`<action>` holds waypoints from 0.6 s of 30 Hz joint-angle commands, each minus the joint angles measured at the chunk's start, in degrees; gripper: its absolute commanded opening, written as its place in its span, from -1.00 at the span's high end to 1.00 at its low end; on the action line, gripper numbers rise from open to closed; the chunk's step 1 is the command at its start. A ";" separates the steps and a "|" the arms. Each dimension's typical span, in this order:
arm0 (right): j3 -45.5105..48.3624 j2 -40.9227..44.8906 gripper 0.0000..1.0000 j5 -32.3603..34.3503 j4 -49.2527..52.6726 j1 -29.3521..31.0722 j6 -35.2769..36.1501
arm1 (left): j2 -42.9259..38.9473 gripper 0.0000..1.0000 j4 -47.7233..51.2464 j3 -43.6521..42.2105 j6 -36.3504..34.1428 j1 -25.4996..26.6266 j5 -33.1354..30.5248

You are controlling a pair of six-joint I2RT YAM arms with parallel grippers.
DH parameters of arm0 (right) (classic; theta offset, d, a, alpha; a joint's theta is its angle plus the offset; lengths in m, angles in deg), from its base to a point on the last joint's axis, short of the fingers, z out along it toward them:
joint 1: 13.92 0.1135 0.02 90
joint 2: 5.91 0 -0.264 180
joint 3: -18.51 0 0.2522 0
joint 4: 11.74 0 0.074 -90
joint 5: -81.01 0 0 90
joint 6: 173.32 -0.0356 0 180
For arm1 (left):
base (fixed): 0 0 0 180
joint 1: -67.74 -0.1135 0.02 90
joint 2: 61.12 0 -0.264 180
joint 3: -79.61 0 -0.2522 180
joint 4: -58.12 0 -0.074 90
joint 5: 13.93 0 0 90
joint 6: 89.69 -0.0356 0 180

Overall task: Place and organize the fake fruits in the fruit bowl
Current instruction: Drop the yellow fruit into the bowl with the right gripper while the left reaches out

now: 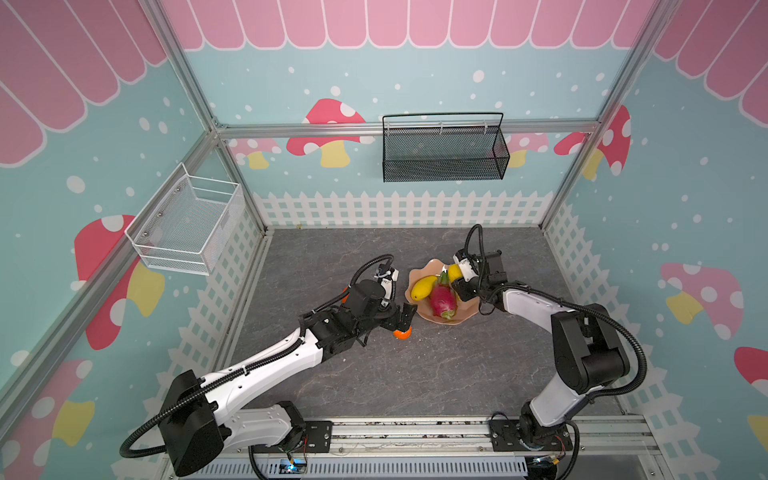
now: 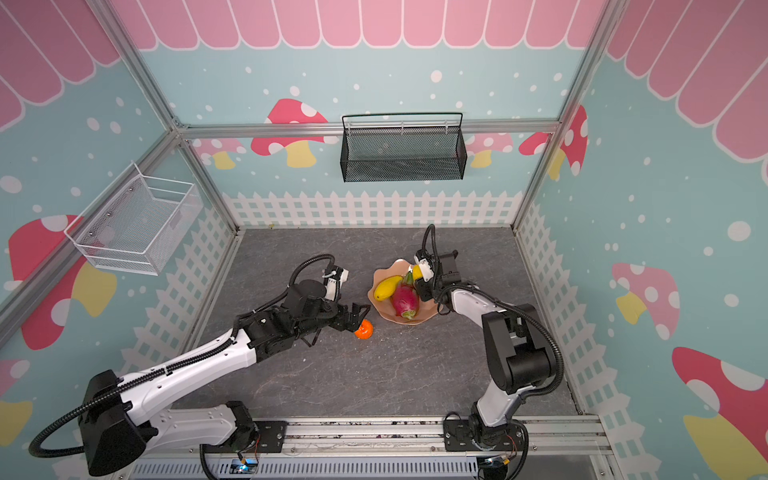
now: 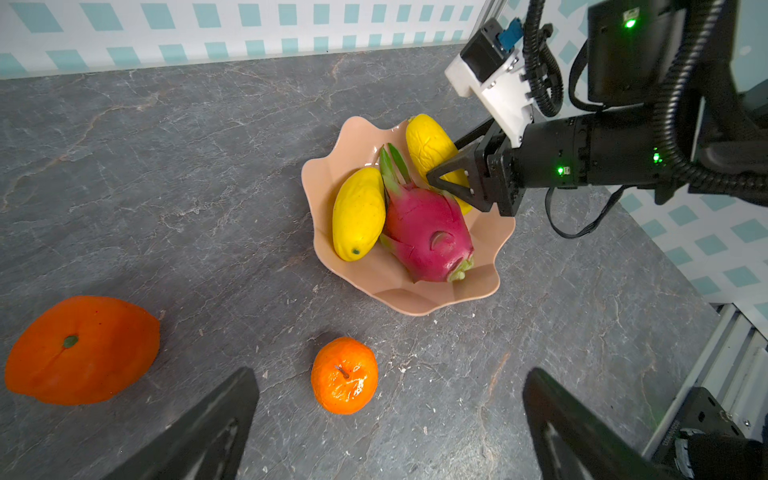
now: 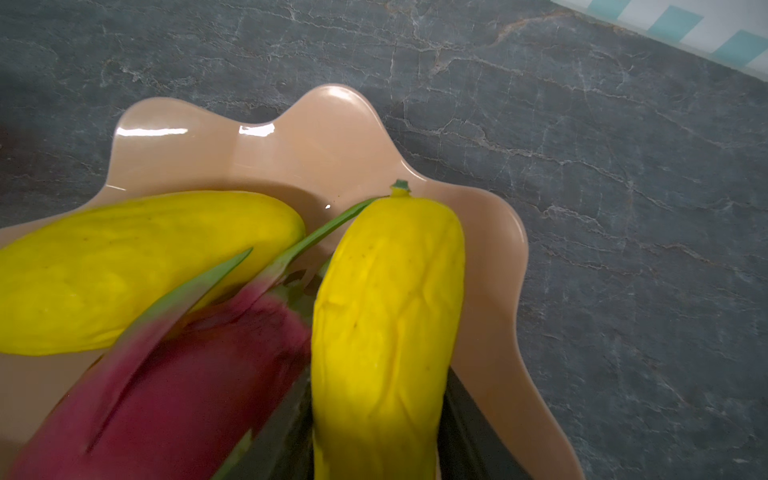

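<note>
Yellow bumpy plastic between the jaws: held mango (image 4: pixel 386 316), clamped by the right end effector (image 3: pixel 442 160), low in the fruit bowl (image 3: pixel 415 303) on its far side, just beside the dragon fruit (image 3: pixel 428 232). Hard to tell whether resting on the bowl floor or hanging just above it. Probably the let-go step. To do it well: set the mango right down first, then open the jaws slowly, then pull straight back and up. No sideways wiggle, no bump into the dragon fruit, no push on the thin wavy rim. Long way of the held mango in line with the reach of the right end effector, little green stem end pointing away from it, toward the bowl's rim. Other mango (image 3: pixel 358 214) on the other side of the dragon fruit, dark stem dot toward the rim nearest the small orange (image 3: pixel 345 376). Green tips of the dragon fruit poking up between the two mangoes. Left end effector (image 3: pixel 390 376) wide apart, holding nothing, hovering by the small orange on the grey table (image 3: pixel 166 187). Big orange (image 3: pixel 83 351) on the table too, not yet in the bowl.
</note>
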 commanded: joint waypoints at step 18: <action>0.32 10.65 -0.36 -0.41 -2.20 0.56 -2.40 | 0.08 -1.00 10.03 2.50 1.51 -4.84 -13.66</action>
